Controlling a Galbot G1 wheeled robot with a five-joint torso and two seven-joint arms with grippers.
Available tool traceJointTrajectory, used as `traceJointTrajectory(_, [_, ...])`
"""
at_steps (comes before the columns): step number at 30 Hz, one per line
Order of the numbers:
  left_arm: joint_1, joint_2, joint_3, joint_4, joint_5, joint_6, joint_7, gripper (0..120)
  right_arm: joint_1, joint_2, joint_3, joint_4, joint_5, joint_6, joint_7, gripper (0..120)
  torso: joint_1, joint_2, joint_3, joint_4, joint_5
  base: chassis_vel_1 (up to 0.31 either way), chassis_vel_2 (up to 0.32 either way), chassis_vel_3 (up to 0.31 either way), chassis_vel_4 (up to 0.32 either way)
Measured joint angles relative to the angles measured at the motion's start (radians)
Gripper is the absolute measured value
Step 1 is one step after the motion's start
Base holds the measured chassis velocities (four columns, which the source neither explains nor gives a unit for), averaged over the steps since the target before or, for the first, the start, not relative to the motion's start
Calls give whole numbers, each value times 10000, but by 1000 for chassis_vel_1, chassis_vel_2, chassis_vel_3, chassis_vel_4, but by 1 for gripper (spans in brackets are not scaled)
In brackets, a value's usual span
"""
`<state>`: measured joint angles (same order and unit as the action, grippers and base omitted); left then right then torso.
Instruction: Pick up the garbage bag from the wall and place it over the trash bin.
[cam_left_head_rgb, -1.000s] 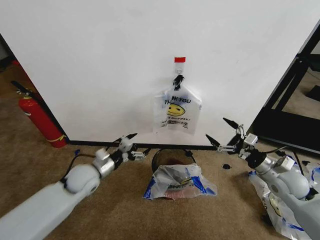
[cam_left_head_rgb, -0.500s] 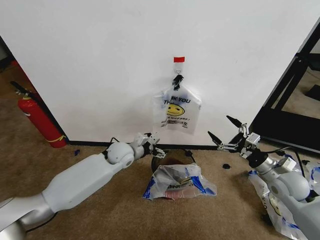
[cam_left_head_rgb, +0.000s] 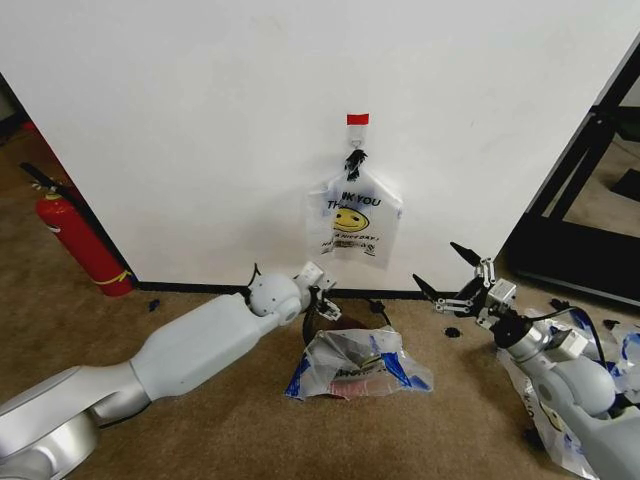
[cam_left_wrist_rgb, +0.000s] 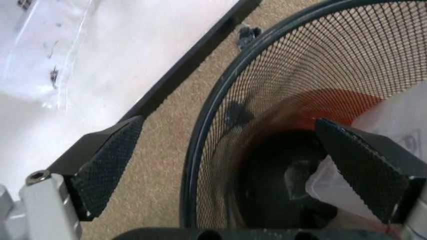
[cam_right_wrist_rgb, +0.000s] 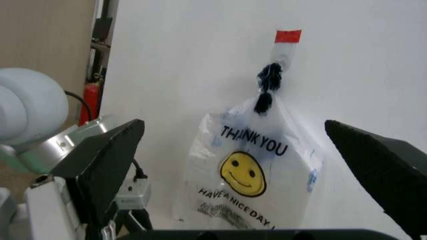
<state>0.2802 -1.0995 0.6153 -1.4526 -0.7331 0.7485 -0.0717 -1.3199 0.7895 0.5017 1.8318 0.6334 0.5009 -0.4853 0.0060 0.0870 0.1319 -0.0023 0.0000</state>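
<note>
Still early: garbage bag (cam_left_head_rgb: 353, 221) hangs on wall hook, long axis vertical, print facing room, untouched. Left gripper (cam_left_head_rgb: 322, 295) over trash bin (cam_left_wrist_rgb: 280, 125) rim, jaws wide, empty. Right gripper (cam_left_head_rgb: 452, 275) raised, right of bag, jaws wide, empty. Pick and cover both left.

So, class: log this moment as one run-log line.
left claw: open, at trash bin rim | right claw: open, facing garbage bag | bag: hanging on wall hook
</note>
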Motion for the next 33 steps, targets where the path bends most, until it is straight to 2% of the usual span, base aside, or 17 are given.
traceJointTrajectory(2, [-62,-52,80,83,16,-9,4,99,-55,16,35,20,-17,17,-5,100,0,0,0,-1,0,0,0,0,0])
traceJointTrajectory(5, [-184,-188,303,343,84,-37,55,91,-200,56,113,43,-55,105,-19,100,0,0,0,-1,0,0,0,0,0])
traceJointTrajectory(8, [-278,-265,464,604,214,-64,247,75,-276,89,162,42,-86,190,-34,100,0,0,0,0,-1,0,0,0,0])
traceJointTrajectory(10, [-293,-254,499,635,264,-70,340,71,-278,95,165,31,-86,206,-35,100,0,0,0,0,0,0,0,0,0])
traceJointTrajectory(13, [-360,-129,500,638,567,-88,956,58,-273,96,167,-40,-100,268,-59,100,0,0,0,0,0,0,0,0,0])
traceJointTrajectory(16, [-404,22,362,596,1114,-98,1847,50,-237,100,160,-120,-116,307,-72,100,0,1,-1,0,0,0,0,0,0])
traceJointTrajectory(17, [-420,64,345,598,1255,-102,2058,43,-205,101,146,-153,-126,317,-74,100,0,1,-1,1,0,0,0,0,0])
traceJointTrajectory(18, [-420,64,345,598,1255,-102,2058,43,-205,101,146,-153,-126,317,-74,100,0,1,-1,1,0,0,0,0,0])
traceJointTrajectory(23, [-426,15,349,724,1436,-112,2199,21,-99,100,75,-212,-132,322,-75,100,0,0,0,2,0,0,0,0,0])
traceJointTrajectory(25, [-406,-31,364,765,1489,-117,2200,18,-81,92,61,-230,-136,322,-75,100,0,1,-1,1,0,0,0,0,0])
traceJointTrajectory(26, [-387,-72,367,805,1541,-122,2205,12,-80,91,55,-247,-140,324,-74,100,-1,1,-1,2,0,0,0,0,0])
traceJointTrajectory(29, [-349,-128,355,900,1585,-136,2168,7,-87,99,53,-266,-143,332,-75,100,-1,2,-2,1,-1,0,0,0,0])
traceJointTrajectory(33, [-266,36,167,824,1282,-143,1822,7,-127,129,46,-269,-144,341,-60,100,-1,1,-1,-5,-5,0,0,0,0])
